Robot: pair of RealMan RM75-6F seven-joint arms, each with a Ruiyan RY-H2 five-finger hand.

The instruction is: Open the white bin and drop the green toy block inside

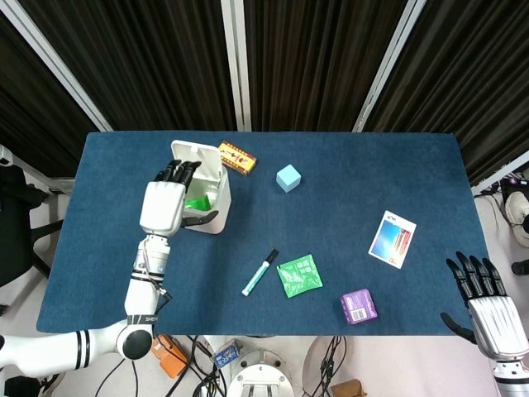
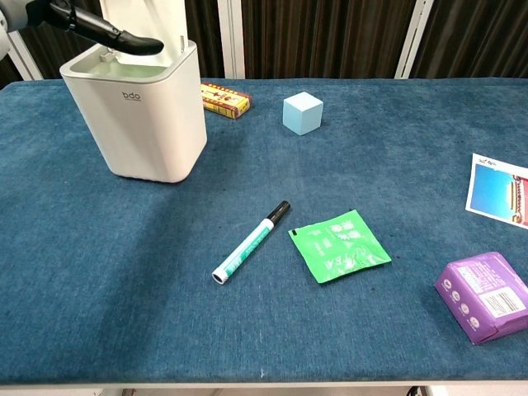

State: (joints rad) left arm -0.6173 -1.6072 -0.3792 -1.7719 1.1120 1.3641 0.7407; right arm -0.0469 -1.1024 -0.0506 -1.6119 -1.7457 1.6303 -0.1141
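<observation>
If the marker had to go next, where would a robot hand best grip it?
Pinch the marker mid-barrel from above, fingers on its two long sides. It lies flat and diagonal on the table, black cap pointing away from the robot, with bare cloth on its left and the green packet on its right.

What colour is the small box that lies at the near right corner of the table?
The small box is purple, with a white printed label on one side. The chest view shows it best.

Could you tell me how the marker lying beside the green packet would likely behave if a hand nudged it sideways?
The marker is a slim cylinder lying flat on the blue cloth, so a sideways nudge would probably roll it, though the fabric may damp that. It looks rigid and light. Its smooth barrel could slip in a loose pinch. The green packet lies close by and might stop it.
</observation>
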